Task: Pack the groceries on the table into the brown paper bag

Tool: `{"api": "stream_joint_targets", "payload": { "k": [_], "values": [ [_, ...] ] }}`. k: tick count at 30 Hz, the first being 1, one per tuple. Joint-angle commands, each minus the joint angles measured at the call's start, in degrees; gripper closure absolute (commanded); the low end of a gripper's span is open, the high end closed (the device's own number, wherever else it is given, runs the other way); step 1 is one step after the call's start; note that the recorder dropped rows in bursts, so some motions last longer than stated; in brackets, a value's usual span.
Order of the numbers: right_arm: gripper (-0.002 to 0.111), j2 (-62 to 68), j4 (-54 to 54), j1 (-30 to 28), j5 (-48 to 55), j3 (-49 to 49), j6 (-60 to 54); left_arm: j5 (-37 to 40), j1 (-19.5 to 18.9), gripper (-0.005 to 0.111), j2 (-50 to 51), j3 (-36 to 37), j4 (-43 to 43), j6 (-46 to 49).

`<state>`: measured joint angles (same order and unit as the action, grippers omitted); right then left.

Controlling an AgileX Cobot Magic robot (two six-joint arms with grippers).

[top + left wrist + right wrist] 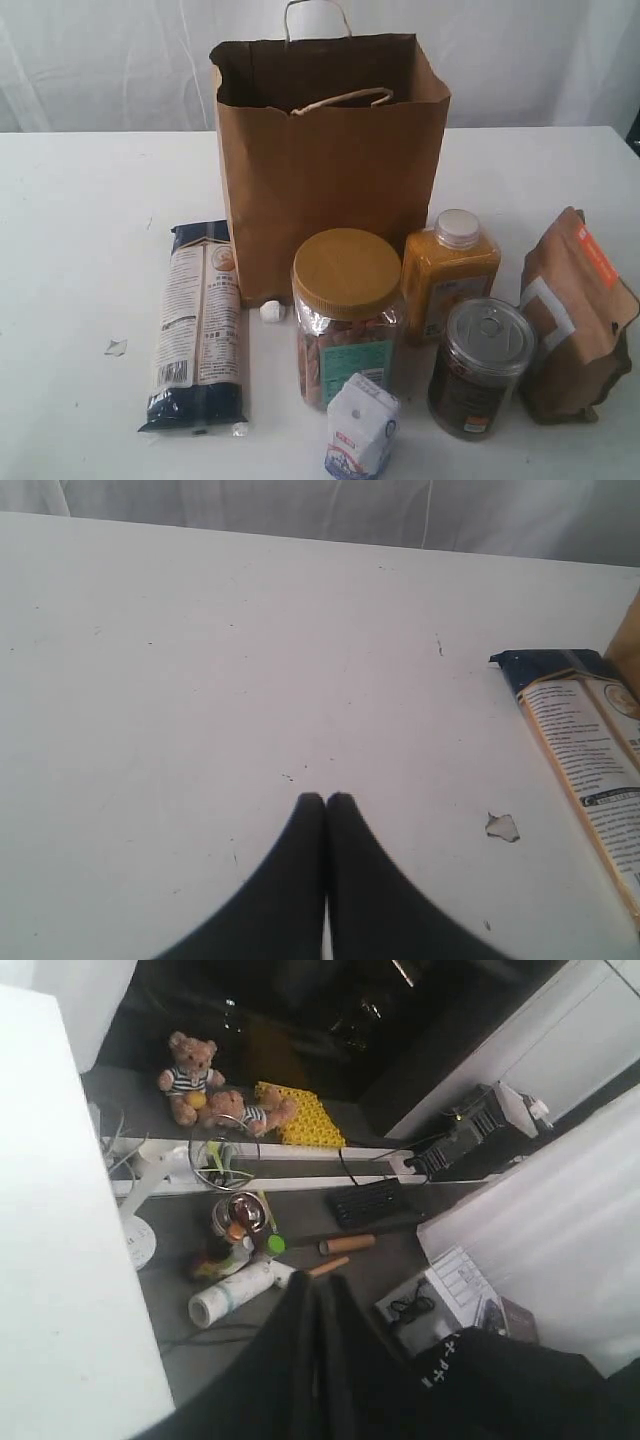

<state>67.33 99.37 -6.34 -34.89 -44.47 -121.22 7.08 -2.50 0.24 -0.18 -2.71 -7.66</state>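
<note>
The brown paper bag (pixel 330 160) stands upright and open at the back middle of the table (pixel 80 250). In front of it stand the groceries: a dark-blue-and-white pasta packet (pixel 198 330) lying flat at the left, a tan-lidded clear jar (pixel 347 315), an orange-yellow bottle (pixel 450 272), a dark metal-lidded jar (pixel 480 365), a kraft pouch with orange label (pixel 575 315) and a small white carton (pixel 362 428). My left gripper (pixel 326 800) is shut and empty over bare table, with the pasta packet (pixel 585 750) off to its side. My right gripper (pixel 322 1285) is shut and empty, off the table. Neither arm shows in the exterior view.
A small white scrap (pixel 272 312) lies by the bag's foot and a chipped spot (pixel 116 347) marks the table left of the pasta. The right wrist view looks past the table edge (pixel 90 1300) at floor clutter: a paper roll (pixel 235 1295), teddy bears (pixel 190 1080), a keyboard (pixel 372 1203).
</note>
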Motion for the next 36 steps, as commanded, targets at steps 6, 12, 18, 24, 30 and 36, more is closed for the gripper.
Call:
{"api": "stream_joint_targets", "payload": {
  "k": [6, 12, 18, 24, 30, 36],
  "values": [
    [0.108, -5.4, 0.6, -0.5, 25.7, 0.5, 47.3, 0.0, 0.5, 0.107, -0.2, 0.2, 0.0, 0.1],
    [0.108, -6.2, 0.6, -0.5, 52.1, 0.7, 58.6, 0.0, 0.5, 0.107, -0.2, 0.2, 0.0, 0.1],
    [0.108, -7.6, 0.6, -0.5, 50.7, 2.5, 46.1, 0.0, 0.5, 0.107, -0.2, 0.2, 0.0, 0.1],
    [0.108, -10.7, 0.4, -0.5, 49.5, 5.3, 28.3, 0.0, 0.5, 0.107, -0.2, 0.2, 0.0, 0.1],
    [0.108, -11.7, -44.1, -0.3, 54.7, 6.2, 59.8, 0.0, 0.5, 0.107, -0.2, 0.2, 0.0, 0.1],
    [0.108, -11.9, -65.5, 4.0, 74.0, 7.0, 70.9, 0.0, 0.5, 0.107, -0.2, 0.2, 0.0, 0.1]
  ]
}}
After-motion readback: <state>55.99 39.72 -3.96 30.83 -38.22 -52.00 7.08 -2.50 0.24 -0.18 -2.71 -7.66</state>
